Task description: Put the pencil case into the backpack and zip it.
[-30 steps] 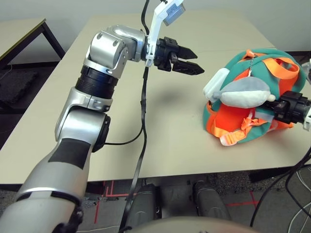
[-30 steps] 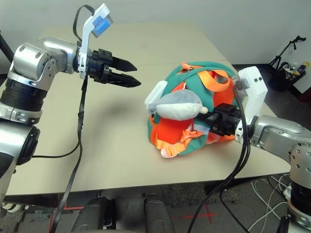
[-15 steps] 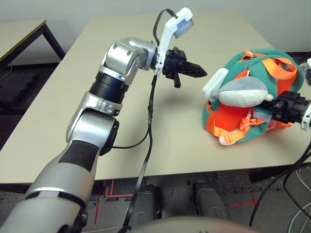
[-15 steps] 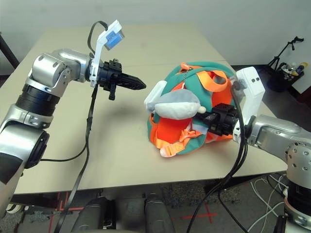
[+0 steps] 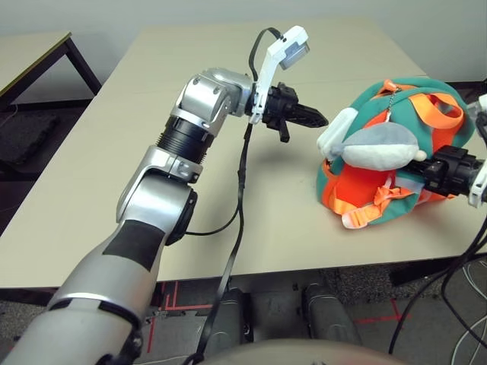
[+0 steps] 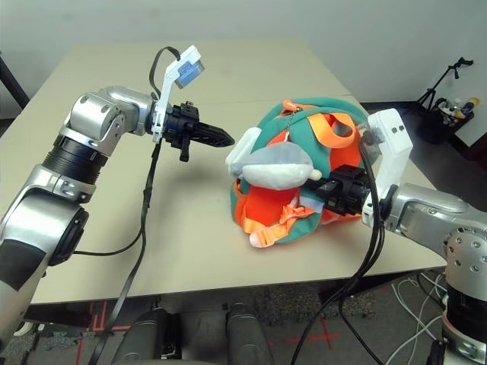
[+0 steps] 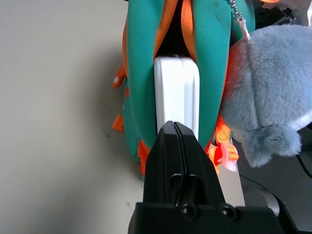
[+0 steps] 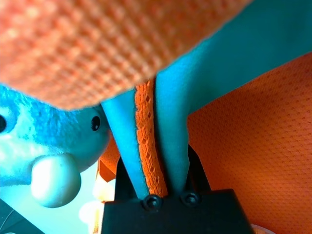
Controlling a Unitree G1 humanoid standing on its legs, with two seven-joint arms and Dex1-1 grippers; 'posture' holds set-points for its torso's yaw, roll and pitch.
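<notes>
With the left fingers [image 7: 176, 130] now pressed flat together, where a second ago they stood apart, the left arm looks set to poke rather than grasp. It has also swung in toward the backpack [image 5: 396, 91] and dipped a little, so the tip hangs just beside the bag's open side, apart from it.

Nearest the robot, the right fingers [image 8: 155, 161] are clamped on a teal-and-orange edge of the backpack and have not shifted; they hold the bag's right side, well above the bench [image 5: 114, 152]. The plush whale [image 5: 380, 144] dangles from its chain across the orange panel.

Further out, the pencil case [image 7: 176, 92] sits partly inside: its white end sticks out of the slot between the teal walls, directly ahead of the left tip in the wrist view.

Judgement: insertion is unfinished and the zip untouched. Closing the fingers suits a straight push on the case's end while the right holds the bag. Risks: the tip slides off the rounded end, or the bag skids if the right hold is weak.
</notes>
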